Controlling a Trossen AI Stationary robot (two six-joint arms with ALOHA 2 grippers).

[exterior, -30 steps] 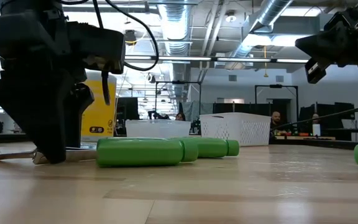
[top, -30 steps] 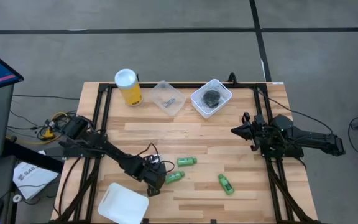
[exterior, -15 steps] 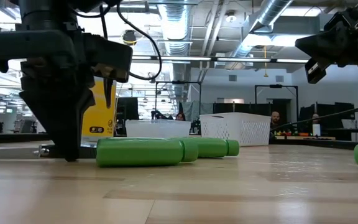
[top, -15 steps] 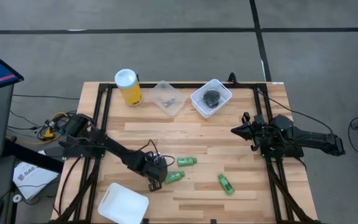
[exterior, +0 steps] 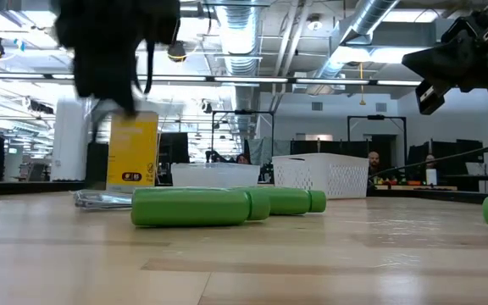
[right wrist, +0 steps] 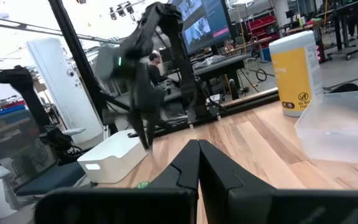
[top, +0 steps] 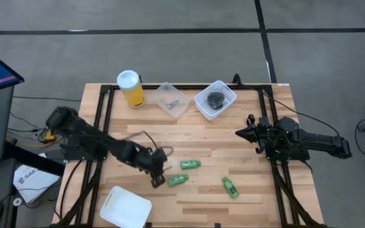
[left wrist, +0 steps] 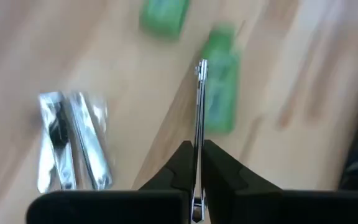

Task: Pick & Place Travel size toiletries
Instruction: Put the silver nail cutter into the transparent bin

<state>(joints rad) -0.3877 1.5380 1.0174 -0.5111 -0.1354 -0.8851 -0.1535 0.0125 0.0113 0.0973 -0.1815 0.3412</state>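
Three green mini bottles (top: 190, 164) (top: 177, 180) (top: 230, 187) lie on their sides on the wooden table. My left gripper (top: 157, 175) hangs above the table just left of them, shut on a slim silvery piece (left wrist: 200, 99). Two more silvery pieces (left wrist: 73, 149) lie side by side on the wood below it, and they also show in the low view (exterior: 102, 199). A dark round piece lies in the white basket (top: 224, 90). My right gripper (top: 239, 133) waits shut over the table's right side. My left gripper pinches the slim silvery piece between its two fingers at the piece's near end (left wrist: 199, 134). The fingers slant downward and lie along the piece. The piece sticks out past the fingertips, edge-on, with its free end (left wrist: 202, 65) clear of the table.
A yellow canister with a white lid (top: 130, 88), a clear tub (top: 172, 98) and the white basket stand along the far edge. A white tub (top: 125, 208) sits at the near left corner. Bare wood lies in the table's middle.
My left gripper has taken hold of a silvery piece on the table near the white tub. It has then risen and gone slightly toward the far edge, rolling a little. The piece is now lifted clear. The two other silvery pieces stay on the wood.
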